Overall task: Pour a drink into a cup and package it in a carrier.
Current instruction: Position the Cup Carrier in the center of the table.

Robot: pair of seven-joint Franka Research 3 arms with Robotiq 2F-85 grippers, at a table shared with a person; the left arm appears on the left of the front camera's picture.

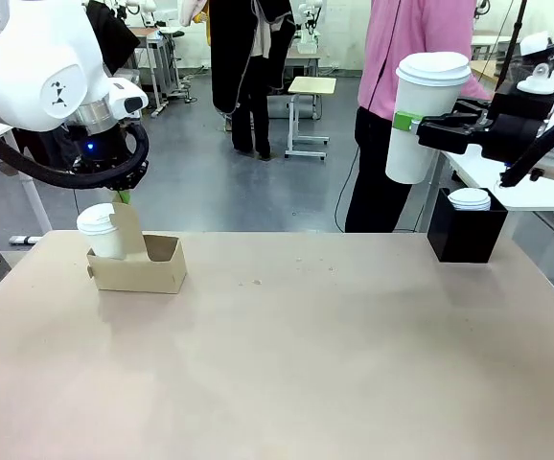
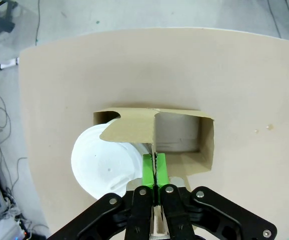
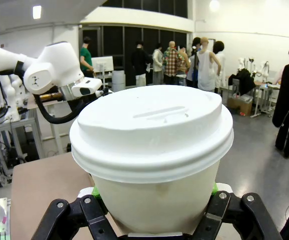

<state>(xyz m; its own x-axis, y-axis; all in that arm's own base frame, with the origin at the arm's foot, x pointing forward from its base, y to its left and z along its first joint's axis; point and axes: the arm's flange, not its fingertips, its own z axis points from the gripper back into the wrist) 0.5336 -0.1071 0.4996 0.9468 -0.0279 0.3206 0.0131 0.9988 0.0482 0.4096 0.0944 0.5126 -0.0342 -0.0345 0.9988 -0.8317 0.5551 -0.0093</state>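
Observation:
The brown cardboard carrier (image 1: 141, 273) (image 2: 184, 131) stands at the table's far left, with a short lidded white cup (image 1: 100, 230) (image 2: 102, 162) in its left hole and the other hole vacant. My left gripper (image 1: 122, 196) (image 2: 155, 170) hangs over it, shut on the raised central handle panel (image 1: 128, 230). High at the right, my right gripper (image 1: 419, 125) (image 3: 154, 194) is shut on the tall white cup (image 1: 426, 115) (image 3: 154, 150), which is upright and carries a white lid. The drink is in my right gripper.
A black box (image 1: 466, 238) with a white lid (image 1: 469, 198) on top stands at the table's far right edge. A person in a pink top (image 1: 402, 57) stands behind the table. The tan tabletop (image 1: 306, 364) lies bare between carrier and box.

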